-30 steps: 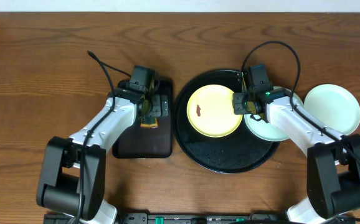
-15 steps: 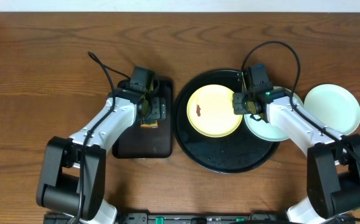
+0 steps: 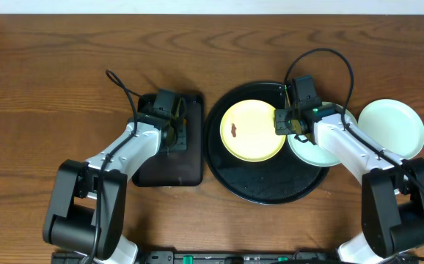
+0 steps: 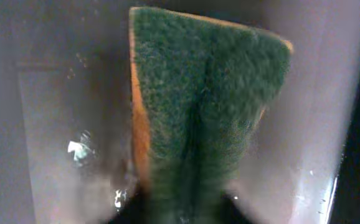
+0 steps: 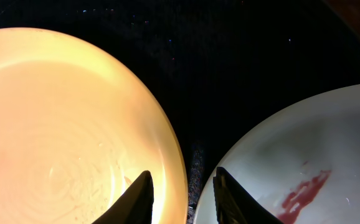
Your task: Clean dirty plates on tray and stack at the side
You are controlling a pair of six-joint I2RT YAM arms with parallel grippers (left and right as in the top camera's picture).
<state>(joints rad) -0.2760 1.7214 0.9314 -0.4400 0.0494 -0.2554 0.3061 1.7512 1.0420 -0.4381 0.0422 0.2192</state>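
A pale yellow plate (image 3: pixel 252 130) with a small brown smear lies on the round black tray (image 3: pixel 263 187). A mint-green plate (image 3: pixel 307 152) with a reddish smear (image 5: pixel 301 191) overlaps the tray's right rim, mostly under my right arm. My right gripper (image 3: pixel 282 122) straddles the yellow plate's right rim (image 5: pixel 179 155), jaws partly open: one finger (image 5: pixel 139 199) is over the yellow plate, the other (image 5: pixel 230 199) by the mint plate. My left gripper (image 4: pixel 186 211) is shut on a green and orange sponge (image 4: pixel 211 93), which creases between the fingers.
The smaller rectangular black tray (image 3: pixel 169 169) lies left of the round tray, with my left gripper (image 3: pixel 172 126) over its far end. A second mint-green plate (image 3: pixel 392 126) rests on the wooden table at the right. Black cables arc above both wrists.
My left gripper has closed on the sponge and shifted slightly toward the near end of the small tray. The right arm and the plates have not moved.
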